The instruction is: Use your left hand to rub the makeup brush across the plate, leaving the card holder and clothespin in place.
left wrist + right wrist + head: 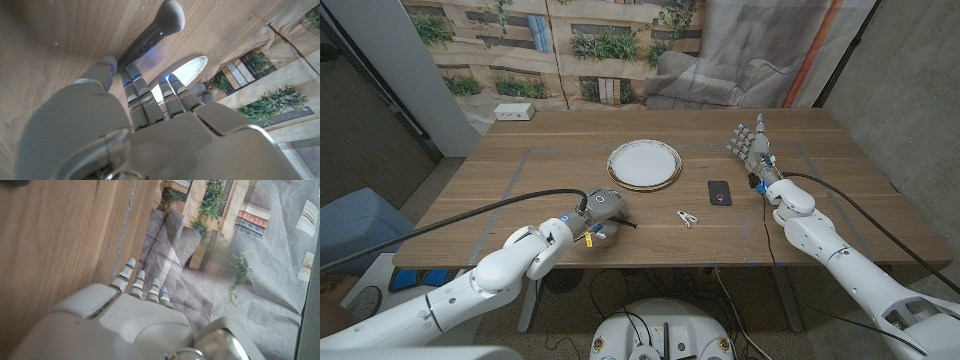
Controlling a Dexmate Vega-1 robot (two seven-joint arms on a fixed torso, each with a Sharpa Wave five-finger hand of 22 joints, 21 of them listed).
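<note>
Head view: left robot hand (601,210) low at frame centre-left, fingers curled around makeup brush (620,222) on desk (520,180). Left wrist view: fingers around brush (150,37) handle, not yet closed on it, bristle head lying on wood. Plate (644,163) upper centre, apart from brush. Card holder (719,192) right of plate; clothespin (687,217) below, near centre. Right robot hand (752,145) upper right, fingers spread, holding nothing.

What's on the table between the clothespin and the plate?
Nothing. In the head view, only bare wood lies between the clothespin and the plate. The card holder sits off to the side.
</note>
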